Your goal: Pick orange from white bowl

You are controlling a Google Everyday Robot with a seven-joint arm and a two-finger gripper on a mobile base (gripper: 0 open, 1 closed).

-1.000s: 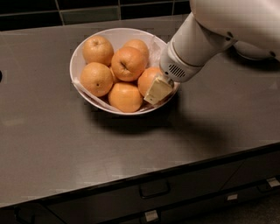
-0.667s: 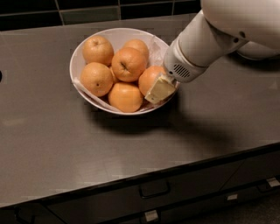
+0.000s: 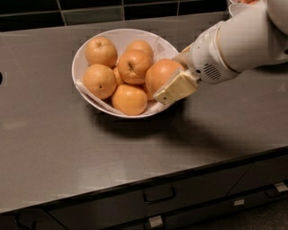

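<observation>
A wide white bowl (image 3: 118, 37) with a crinkled liner stands on the grey counter at centre left and holds several large oranges. My gripper (image 3: 168, 77) reaches in from the right and is shut on the orange (image 3: 161, 72) at the bowl's right side. A cream finger (image 3: 174, 88) presses on its near side, and the other finger is mostly hidden behind the fruit. The held orange sits a little higher than its neighbours, above the right rim. An orange with a dark stem dimple (image 3: 133, 66) lies just left of it.
The grey counter (image 3: 67, 148) runs to a front edge with drawers and a handle (image 3: 158, 196) below. A dark tiled wall is behind. Part of another white bowl (image 3: 235, 7) shows at the top right, behind my arm.
The gripper has pulled up and slightly right with the orange in it. The orange has risen a little from the bowl's right side. The orange with the stem dimple has shifted slightly right; the other oranges have not moved.
</observation>
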